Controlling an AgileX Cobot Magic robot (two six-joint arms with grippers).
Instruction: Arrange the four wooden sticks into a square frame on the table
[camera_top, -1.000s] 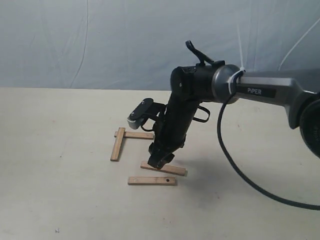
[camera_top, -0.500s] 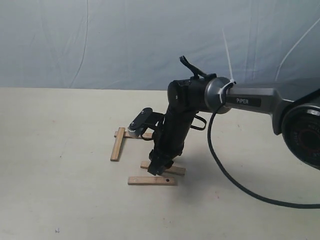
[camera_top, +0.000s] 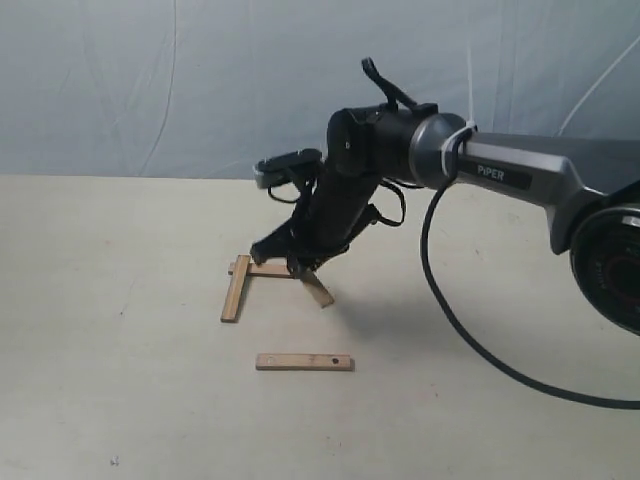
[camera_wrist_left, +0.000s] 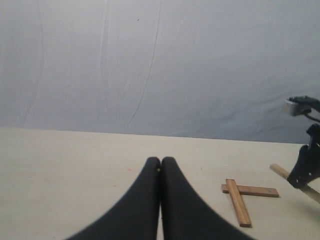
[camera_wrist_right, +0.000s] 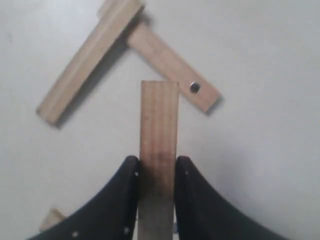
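- Blue-grey backdrop (camera_top: 150, 80) hangs behind the pale table (camera_top: 120, 400).
- My right arm (camera_top: 540, 180) carries white lettering that reads "PiPER".
- My right pincer (camera_wrist_right: 157, 162) is clenched on one stick (camera_wrist_right: 159, 115). The stick juts out tilted past the fingertips, its free end just beside the L-shaped pair (camera_top: 237, 288) of sticks lying mid-table.
- The fourth stick (camera_top: 304, 361) lies alone nearer the front edge, well apart from that pincer.
- My left pincer (camera_wrist_left: 160, 162) is pressed closed on nothing.

The black right gripper (camera_wrist_right: 157, 164) clamped a flat light-brown wooden strip (camera_wrist_right: 159, 115) aimed, at its twelve o'clock, toward two similar L-joined strips (camera_wrist_right: 95, 57).
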